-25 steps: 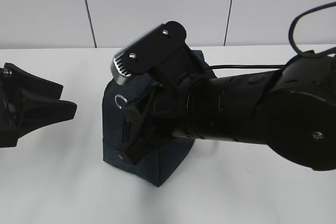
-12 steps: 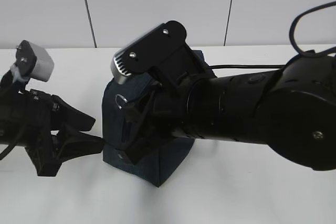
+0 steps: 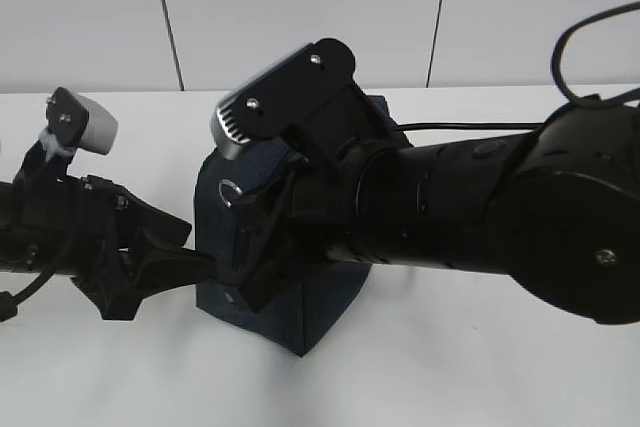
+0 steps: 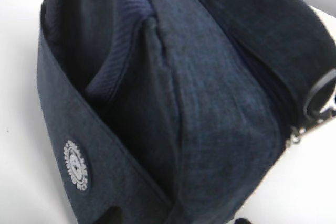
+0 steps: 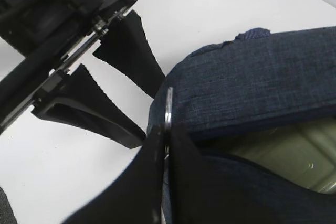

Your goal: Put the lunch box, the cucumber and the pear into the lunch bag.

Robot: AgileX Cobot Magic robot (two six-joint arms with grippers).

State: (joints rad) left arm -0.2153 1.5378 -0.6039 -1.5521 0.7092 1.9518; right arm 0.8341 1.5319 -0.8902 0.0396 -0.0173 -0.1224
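Navy bag (image 3: 290, 297) sits upright, zipper part open. Right gripper (image 5: 167, 129) is pinched on its ring pull (image 5: 168, 109); left gripper (image 5: 134, 114), jaws apart, reaches level at the bag's side.

- A plain white tabletop (image 3: 450, 377) fills the lower part of the exterior view, matte and evenly lit, with soft shadows.
- Behind it stands a pale grey wall (image 3: 300, 7) of smooth panels, split by thin dark vertical seams (image 3: 167, 17).
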